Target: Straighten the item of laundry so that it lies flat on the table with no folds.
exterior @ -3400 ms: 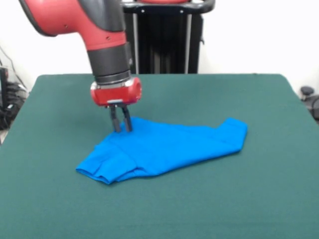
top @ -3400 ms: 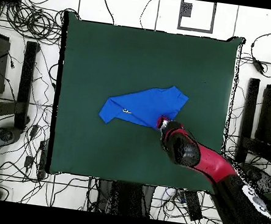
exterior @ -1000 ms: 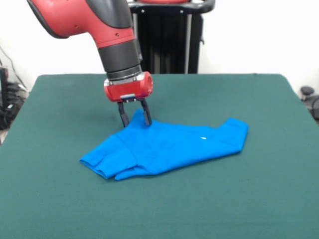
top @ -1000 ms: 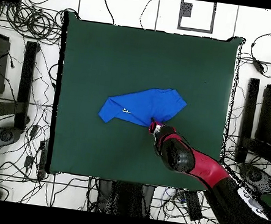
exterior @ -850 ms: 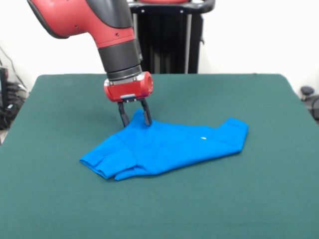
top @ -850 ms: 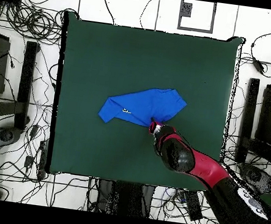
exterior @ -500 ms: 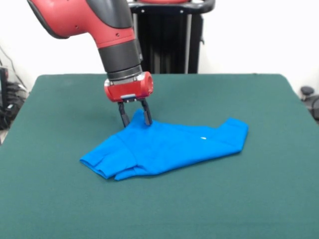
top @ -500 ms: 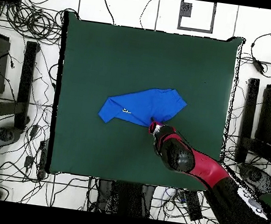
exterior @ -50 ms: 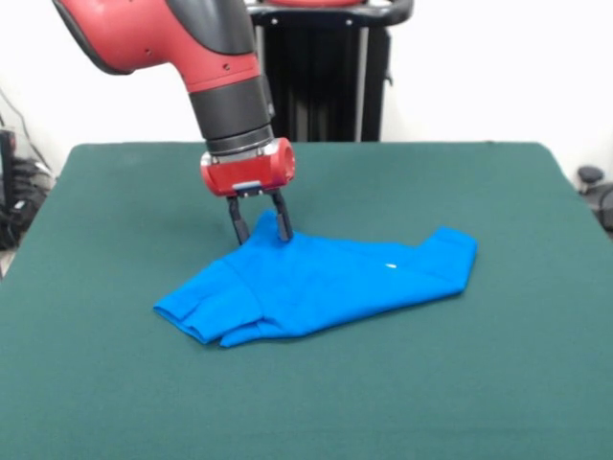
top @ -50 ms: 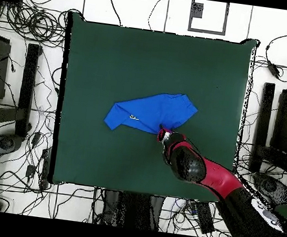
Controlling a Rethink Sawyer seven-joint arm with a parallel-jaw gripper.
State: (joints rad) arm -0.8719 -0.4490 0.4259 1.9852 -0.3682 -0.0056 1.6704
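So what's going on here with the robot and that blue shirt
A red and black arm is working on a bright blue T-shirt that lies crumpled and folded over near the middle of the green table. Its gripper is down at the shirt's far edge, fingers spread open around a small raised peak of fabric. The shirt is not flat yet; folds show along its near edge and at both ends.

No text can be read anywhere (the shirt (exterior @ -50 ms: 316,278) shows a small white mark on the blue).
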